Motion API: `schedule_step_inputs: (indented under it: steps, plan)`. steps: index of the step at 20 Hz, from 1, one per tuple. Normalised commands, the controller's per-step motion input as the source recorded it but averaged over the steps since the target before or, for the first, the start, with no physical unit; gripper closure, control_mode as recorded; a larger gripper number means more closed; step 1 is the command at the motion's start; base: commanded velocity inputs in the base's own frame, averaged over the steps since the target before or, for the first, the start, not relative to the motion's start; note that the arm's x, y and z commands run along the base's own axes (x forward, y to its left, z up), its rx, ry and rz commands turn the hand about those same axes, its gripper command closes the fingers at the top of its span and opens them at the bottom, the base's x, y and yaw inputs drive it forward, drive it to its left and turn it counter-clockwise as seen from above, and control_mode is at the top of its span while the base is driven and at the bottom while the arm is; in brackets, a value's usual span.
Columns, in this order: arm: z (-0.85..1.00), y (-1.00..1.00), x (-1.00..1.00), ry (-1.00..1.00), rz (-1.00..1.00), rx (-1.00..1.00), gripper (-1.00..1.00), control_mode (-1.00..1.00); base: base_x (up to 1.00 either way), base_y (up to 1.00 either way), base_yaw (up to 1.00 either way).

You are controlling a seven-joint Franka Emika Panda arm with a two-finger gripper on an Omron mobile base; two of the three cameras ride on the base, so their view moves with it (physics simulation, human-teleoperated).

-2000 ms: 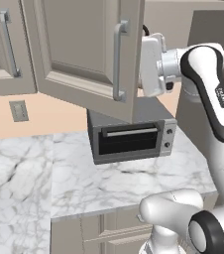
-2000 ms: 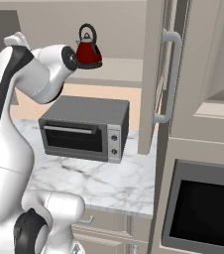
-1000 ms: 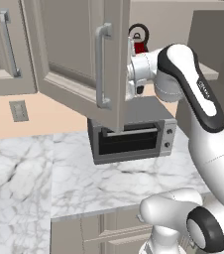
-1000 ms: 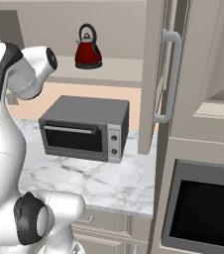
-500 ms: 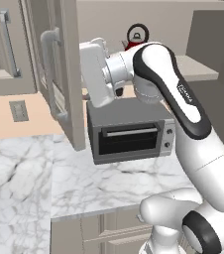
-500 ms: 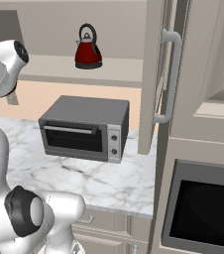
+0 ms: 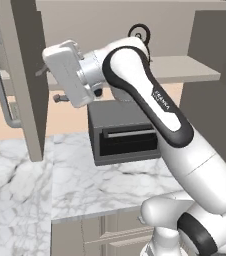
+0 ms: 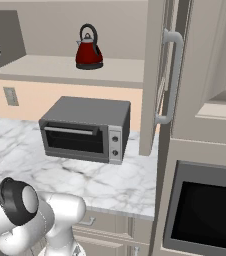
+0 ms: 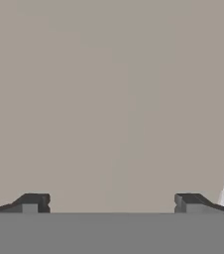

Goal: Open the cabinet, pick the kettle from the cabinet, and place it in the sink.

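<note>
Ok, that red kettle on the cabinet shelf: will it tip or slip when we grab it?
The kettle looks squat and wide-based, so it probably resists tipping. Its domed red body seems glossy, likely slippery for the open gripper. The upright black loop handle looks rigid and is probably the safer hold.

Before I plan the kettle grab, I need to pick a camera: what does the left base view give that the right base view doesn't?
Left base view: the open fingers close to the open left door.
Right base view: the right door and a built-in oven under it.
Both: the kettle on the shelf, whole from the right but just its handle loop past the arm from the left; the toaster oven; the counter.
</note>
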Motion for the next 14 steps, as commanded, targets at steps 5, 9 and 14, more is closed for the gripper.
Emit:
schedule_step_inputs:
  steps: [5,9,14]
  plan:
    - [-0.08,-0.18,-0.15,-0.06,-0.03,-0.09,-1.00,-1.00,0.00,0.00,0.00]
    - [-0.01,-0.45,-0.19,-0.05,-0.03,-0.09,-1.00,-1.00,0.00,0.00,0.00]
    - [0.00,-0.55,-0.18,-0.05,-0.03,-0.04,-1.00,-1.00,0.00,0.00,0.00]
